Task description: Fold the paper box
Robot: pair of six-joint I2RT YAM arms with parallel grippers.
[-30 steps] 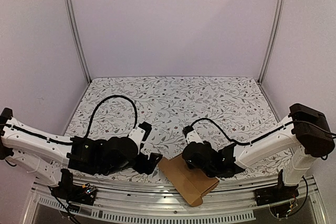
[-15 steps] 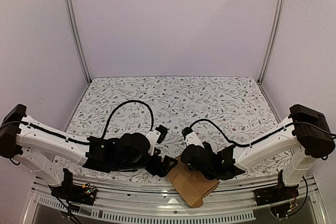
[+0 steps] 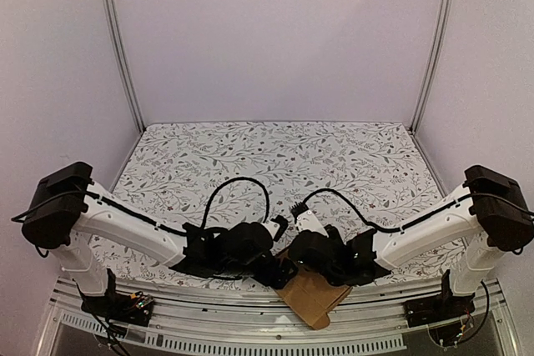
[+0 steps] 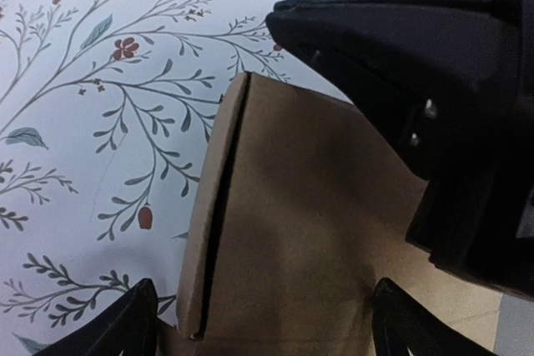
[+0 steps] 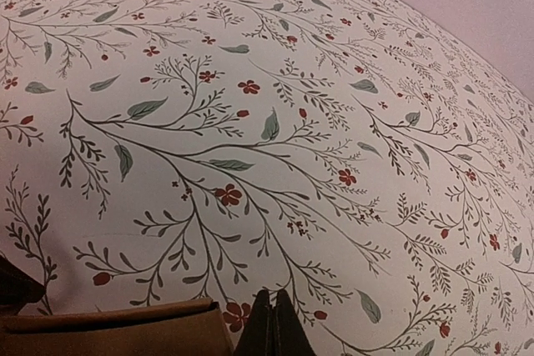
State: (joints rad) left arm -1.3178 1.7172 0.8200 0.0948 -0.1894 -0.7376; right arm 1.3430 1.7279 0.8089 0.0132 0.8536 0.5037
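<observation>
Status: paper box [image 3: 315, 302] lies at the near edge of the surface [image 3: 250, 156], about mid-width, and one corner looks to stick out past that edge. Both arms meet over its far end.

Left hand [image 4: 265, 316] is open wide, one finger on each side of the cardboard, not touching it as far as I can see. Right hand [image 5: 271, 327] is closed, fingers pressed together, with the tip at the box's far edge. Nothing shows between the fingers, so it looks like pushing or pinning rather than gripping.

Progress: late, I'd say. The left wrist view shows one panel doubled over, with a seam line down its left side. From the top the piece reads as a box, with its walls standing and the lid folded over them. Left to do: finish closing the lid, tuck the flaps and tabs. The underside is hidden.
</observation>
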